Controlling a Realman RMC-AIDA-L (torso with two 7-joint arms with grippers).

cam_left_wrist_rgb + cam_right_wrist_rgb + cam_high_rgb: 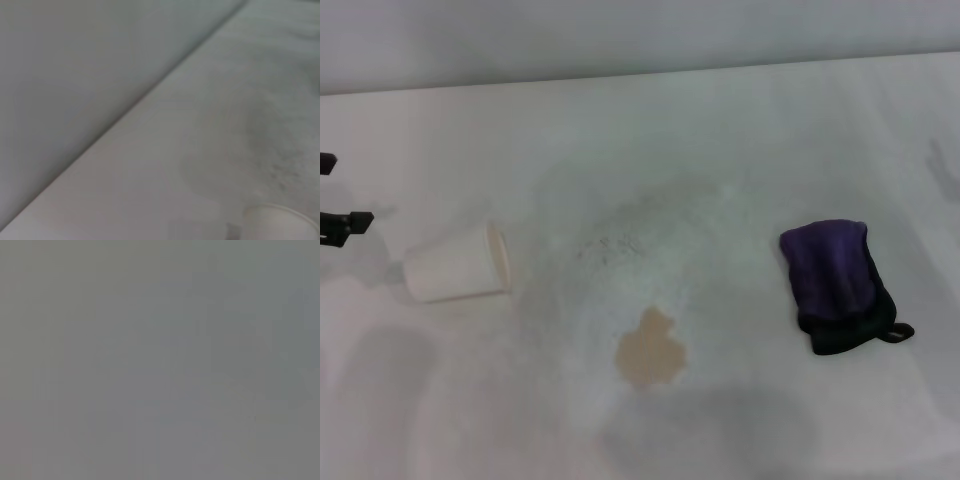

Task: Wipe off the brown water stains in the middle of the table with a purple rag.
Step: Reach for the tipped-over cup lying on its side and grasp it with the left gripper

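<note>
Nothing has been picked up yet. One purple rag (838, 285) lies bunched on the robot's right side of the tabletop (740, 120), long axis running roughly front-to-back w/ a slight slant, black edge and loop at the near end. One brown stain (650, 348) sits mid-tabletop toward the near edge, well apart from the rag, off to the rag's left. One paper cup (458, 263) lies tipped on its side further left, mouth facing the middle; its rim also shows in the left wrist view (280, 222).

Left end effector (338, 195) pokes in at the far left edge, near the cup; only two dark tips show, w/ a gap between them, so it looks spread, holding nothing. Right end effector isn't visible anywhere; right wrist view is blank grey, so I can't tell its state.

Judging by layout, the rag is on the right arm's side, cup and stain lying between it and the left end effector, so prob. the right arm is the natural one to fetch it, then sweep left and nearer onto the stain. Faint grey smudges (610, 245) sit behind the stain.
</note>
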